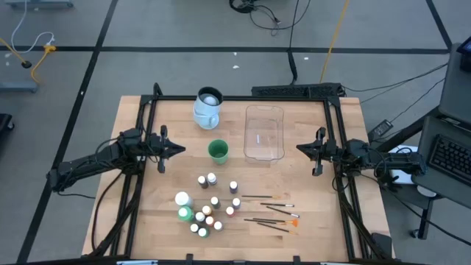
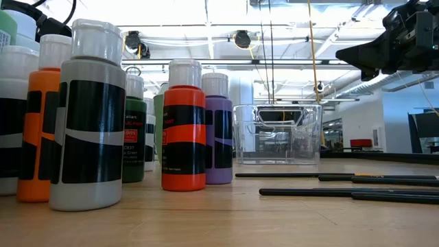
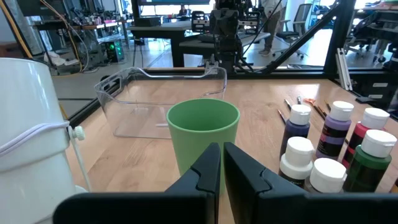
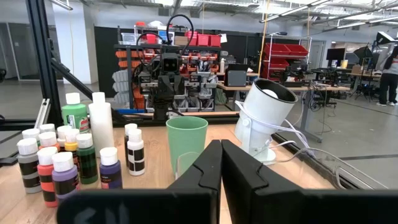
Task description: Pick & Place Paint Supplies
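The small paint bottles (image 1: 210, 206) stand upright in a cluster on the table's near middle, with a larger white bottle (image 1: 182, 199) and a green one (image 1: 185, 213) at the cluster's left. Several thin dark brushes (image 1: 272, 213) lie flat to their right. My left gripper (image 1: 176, 149) hovers shut at the table's left, pointing toward a green cup (image 3: 203, 134). My right gripper (image 1: 300, 148) hovers shut at the table's right, facing the same cup (image 4: 186, 143) and the bottles (image 4: 68, 155). Neither gripper touches anything.
A green cup (image 1: 218, 151) stands between the two grippers. A clear rectangular tub (image 1: 263, 132) sits right of it, toward the far edge, and a pale-blue jug (image 1: 208, 107) stands near the far edge. Black frame rails run along the table's left and right sides.
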